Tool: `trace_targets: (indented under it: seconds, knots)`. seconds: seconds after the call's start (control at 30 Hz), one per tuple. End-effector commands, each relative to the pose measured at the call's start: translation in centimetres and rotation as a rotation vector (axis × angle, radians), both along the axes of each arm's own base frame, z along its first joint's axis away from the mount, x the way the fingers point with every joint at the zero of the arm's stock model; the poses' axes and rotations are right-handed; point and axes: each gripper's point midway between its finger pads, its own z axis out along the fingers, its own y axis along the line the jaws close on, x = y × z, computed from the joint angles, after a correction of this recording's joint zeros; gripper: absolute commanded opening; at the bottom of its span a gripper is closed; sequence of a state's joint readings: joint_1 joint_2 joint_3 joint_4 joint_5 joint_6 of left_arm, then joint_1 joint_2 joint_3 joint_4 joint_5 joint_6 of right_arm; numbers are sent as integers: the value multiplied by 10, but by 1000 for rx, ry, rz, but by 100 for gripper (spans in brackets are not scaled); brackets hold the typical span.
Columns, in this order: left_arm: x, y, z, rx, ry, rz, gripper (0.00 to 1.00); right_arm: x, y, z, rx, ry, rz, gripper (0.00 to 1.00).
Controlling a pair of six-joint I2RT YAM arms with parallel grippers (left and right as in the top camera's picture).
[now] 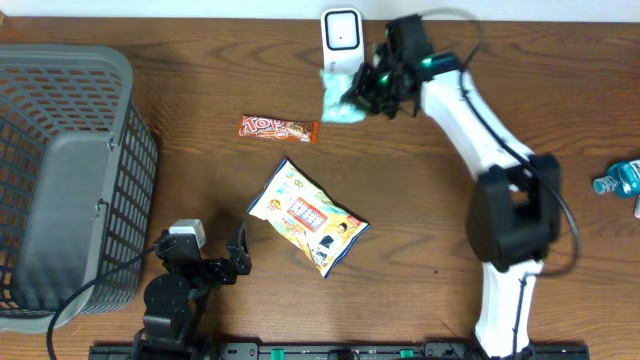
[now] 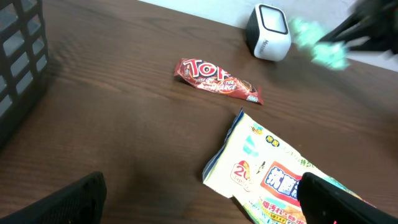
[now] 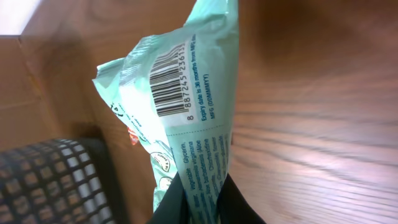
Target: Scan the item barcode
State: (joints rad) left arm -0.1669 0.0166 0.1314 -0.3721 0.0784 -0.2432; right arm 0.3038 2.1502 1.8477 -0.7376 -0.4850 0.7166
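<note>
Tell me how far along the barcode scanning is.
Pickup looks done: the right gripper holds the mint-green packet beside the white scanner. In hand: presenting its barcode, visible in the wrist view. Possibly left: the candy bar and yellow snack bag lying on the table.

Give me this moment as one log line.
right jaws: shut on green packet | packet: beside scanner | barcode: seen in right wrist view | left jaws: open, empty
</note>
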Motion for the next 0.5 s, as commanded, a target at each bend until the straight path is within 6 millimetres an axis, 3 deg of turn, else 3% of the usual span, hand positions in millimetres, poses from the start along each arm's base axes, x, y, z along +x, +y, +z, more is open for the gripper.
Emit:
trace_targets:
  seconds: [0.0,0.03,0.07,0.27,0.37,0.47]
  knots:
    - [-1,0,-10,-2,28,4,98,7,-27,-10,-251,-143,100,4]
    - [-1,0,-10,-2,28,4,98,4,-38,-34,-324,-96,97,5]
    - [-1,0,-10,-2,28,4,98,2,-42,-46,-352,-72,95,8]
    - [-1,0,-10,-2,28,4,98,-13,-40,-89,-395,29,147,27]
    - [-1,0,-10,-3,29,4,98,-13,-39,-93,-404,25,165,41]
    - [-1,0,-10,-3,29,4,98,-11,-40,-65,-402,-21,175,44]
